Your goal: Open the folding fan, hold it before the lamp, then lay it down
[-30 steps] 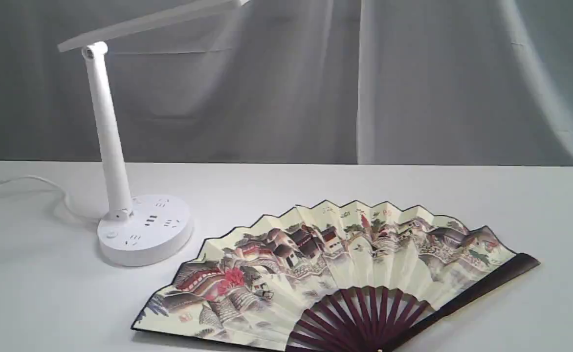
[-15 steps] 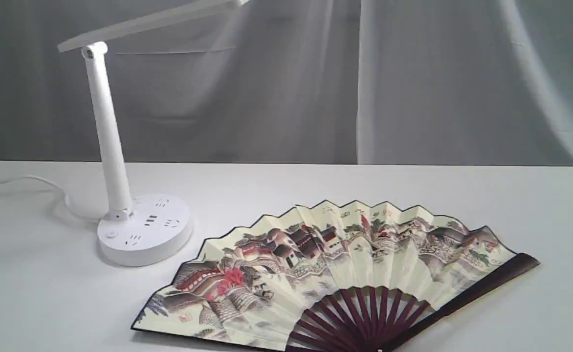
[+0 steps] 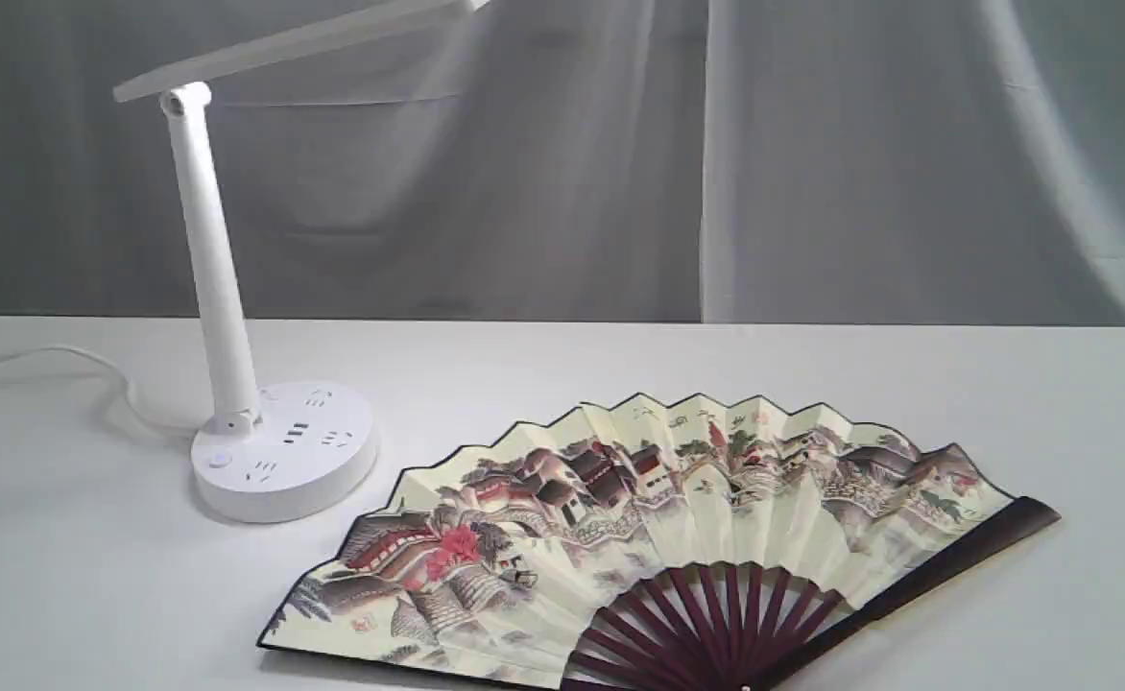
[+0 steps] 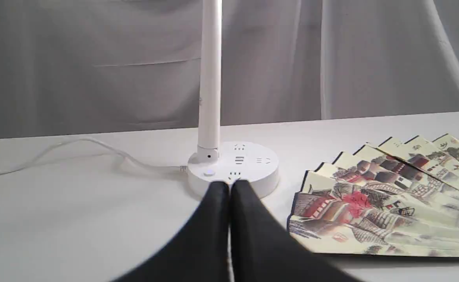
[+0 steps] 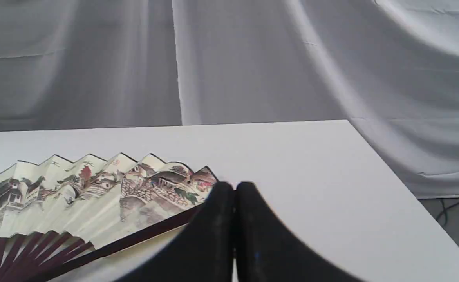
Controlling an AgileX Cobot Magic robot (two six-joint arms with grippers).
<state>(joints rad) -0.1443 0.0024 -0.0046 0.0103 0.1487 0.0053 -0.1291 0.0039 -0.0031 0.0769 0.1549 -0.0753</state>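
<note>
**Q:** where's the fan sitting right now?

**A:** The folding fan (image 3: 658,537) is lying spread flat on the table (image 3: 620,355), lower centre-right of the exterior shot. The lamp (image 3: 212,259) is standing just beside it on the left. My left gripper (image 4: 229,186) and right gripper (image 5: 234,187) are both pinched together, gripping nothing.

**Q:** which step then?

**A:** Laying-down's looking done. I'm guessing there's nothing left to do.

Open table (image 3: 716,355) lies behind the spread folding fan (image 3: 639,518) — the lamp (image 3: 212,259) stands near its left end.
</note>
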